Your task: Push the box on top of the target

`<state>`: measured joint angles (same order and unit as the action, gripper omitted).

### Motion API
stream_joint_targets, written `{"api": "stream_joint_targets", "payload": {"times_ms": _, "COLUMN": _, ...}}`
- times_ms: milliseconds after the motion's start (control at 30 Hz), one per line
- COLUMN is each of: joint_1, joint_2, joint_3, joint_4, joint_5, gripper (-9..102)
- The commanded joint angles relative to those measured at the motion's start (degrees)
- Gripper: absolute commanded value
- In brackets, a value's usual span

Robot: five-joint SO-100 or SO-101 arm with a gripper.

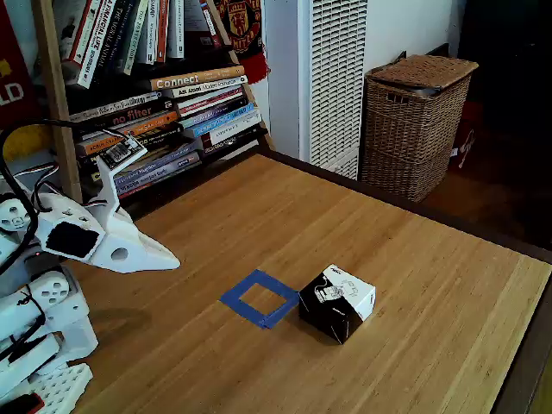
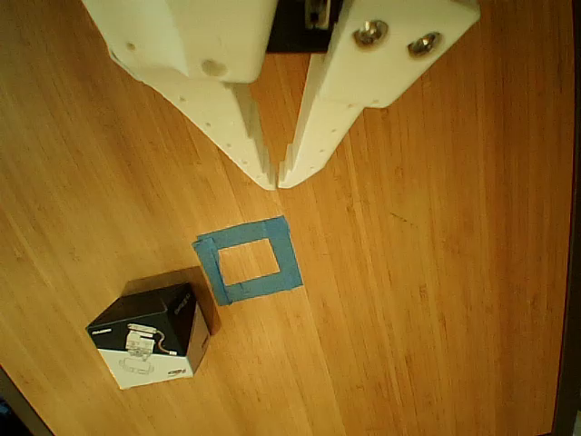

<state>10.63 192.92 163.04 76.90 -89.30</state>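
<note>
Gleaming wooden table [image 1: 259, 207], bookshelf [image 1: 164, 95] behind

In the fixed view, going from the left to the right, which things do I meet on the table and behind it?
Tool at the left → target of blue tape → box just right of it → wicker basket on the floor behind the table, furthest right.

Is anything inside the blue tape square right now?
Only bare wood shows inside the target. The box sits outside it, close beside one corner, not overlapping the opening. The gripper hangs above the table, tips together. What lies under the box is hidden.
</note>
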Motion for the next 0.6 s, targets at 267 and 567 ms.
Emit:
{"api": "stream_joint_targets", "payload": {"times_ms": 267, "joint_1": 3.78, "joint_2": -1.05, "joint_3": -0.26, "joint_4": 0.09, "joint_5": -4.48, "gripper": 0}}
{"api": "stream_joint_targets", "payload": {"times_ms": 567, "joint_1": 3.08, "joint_2": 0.62, "joint_3": -0.35, "joint_4": -2.37, "joint_5": -0.79, "gripper": 0}}
